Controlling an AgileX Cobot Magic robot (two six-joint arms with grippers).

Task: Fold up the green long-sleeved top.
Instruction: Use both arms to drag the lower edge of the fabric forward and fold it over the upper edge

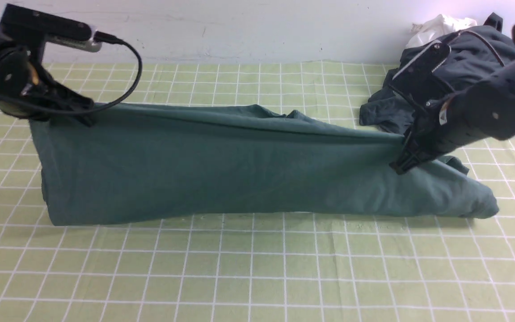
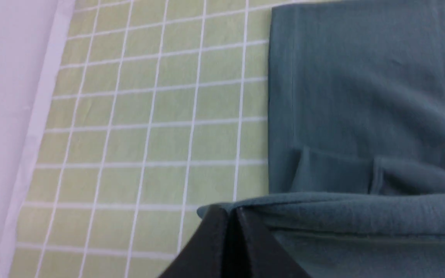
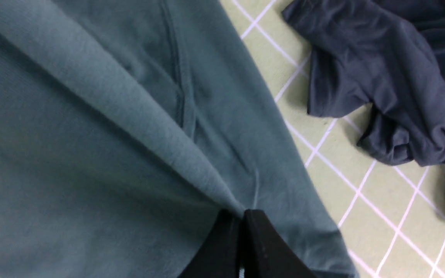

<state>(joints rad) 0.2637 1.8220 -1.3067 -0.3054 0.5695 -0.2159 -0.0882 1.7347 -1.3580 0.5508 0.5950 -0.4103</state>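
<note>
Across mid-frame, the green long-sleeved top [image 1: 239, 170] is pinched by the clamped left gripper [image 1: 85, 117] and right gripper [image 1: 401, 166]; even tension is advised.

The left gripper [image 1: 84, 115] and the right gripper [image 1: 399, 166] are both pinched tight on the green top [image 1: 221, 165] — one arm at each end.

place: lab | cues: green checked cloth [image 1: 257, 268], bare wall [image 1: 257, 27]

The right tool [image 3: 242, 213] pinches a raised fold of the green long-sleeved top [image 3: 72, 154], with a dark grey garment [image 3: 392, 77] nearby.
</note>
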